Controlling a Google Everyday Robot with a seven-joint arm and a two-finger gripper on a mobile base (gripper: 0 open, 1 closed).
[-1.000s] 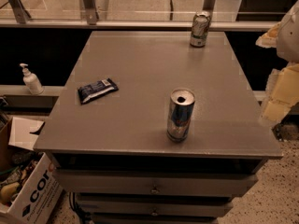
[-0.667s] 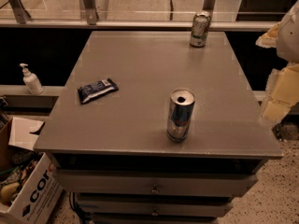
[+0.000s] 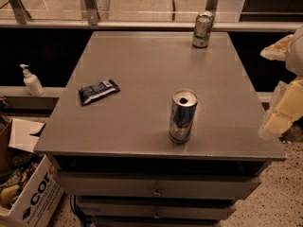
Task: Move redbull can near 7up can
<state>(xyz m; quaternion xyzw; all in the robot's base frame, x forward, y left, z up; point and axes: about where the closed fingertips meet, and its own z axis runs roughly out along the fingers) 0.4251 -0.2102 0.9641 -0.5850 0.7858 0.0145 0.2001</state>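
Note:
The redbull can stands upright on the grey table, near the front edge and right of the middle. It is slim, blue and silver, with an open silver top. The 7up can stands upright at the far edge, right of the middle; it is silver-white with green marks and looks dented. My gripper shows as pale cream parts at the right edge of the view, beyond the table's right side. It is well to the right of the redbull can and touches neither can.
A dark blue snack packet lies on the left part of the table. A white pump bottle stands on a ledge to the left. A cardboard box sits on the floor at bottom left. Drawers are under the tabletop.

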